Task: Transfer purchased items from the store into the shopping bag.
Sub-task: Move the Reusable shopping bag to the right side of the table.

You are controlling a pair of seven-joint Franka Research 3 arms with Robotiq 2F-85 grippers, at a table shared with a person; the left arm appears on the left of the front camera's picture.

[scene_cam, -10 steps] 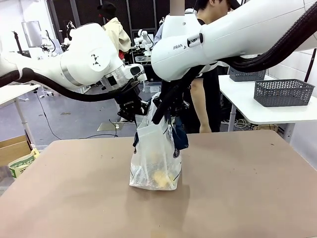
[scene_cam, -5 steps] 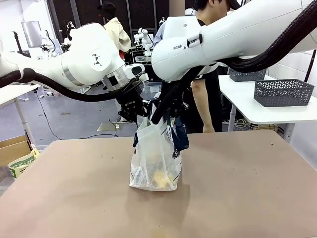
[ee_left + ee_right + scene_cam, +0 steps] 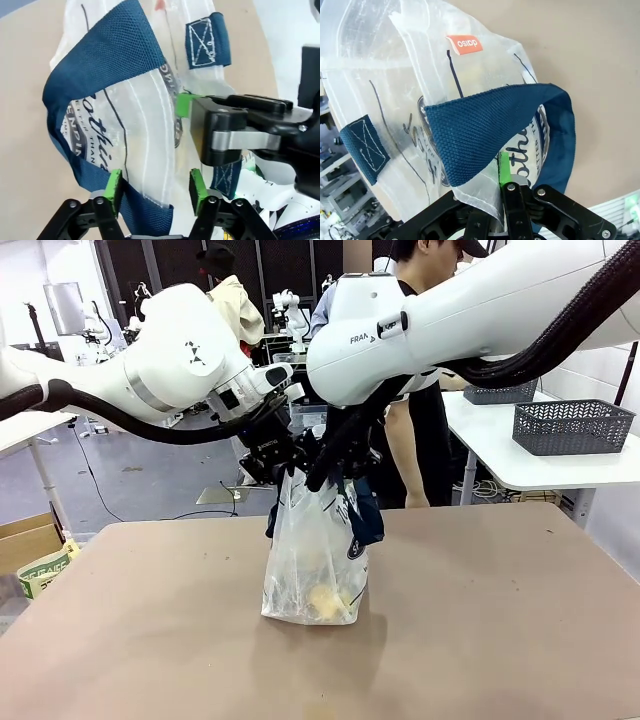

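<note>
Left gripper (image 3: 155,181), right gripper (image 3: 504,170) close over shopping bag (image 3: 312,550); bare table (image 3: 500,620) around

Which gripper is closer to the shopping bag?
Right. The right gripper is shut on the shopping bag at its top edge; the left gripper, open, straddles the rim beside it.

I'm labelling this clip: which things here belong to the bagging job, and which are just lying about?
In the job: shopping bag, pale yellow item inside it, left end effector, right end effector.
Lying about: cardboard box, white side table.

Frosted translucent plastic shopping bag (image 3: 313,560), woven navy cloth straps (image 3: 490,125)
</note>
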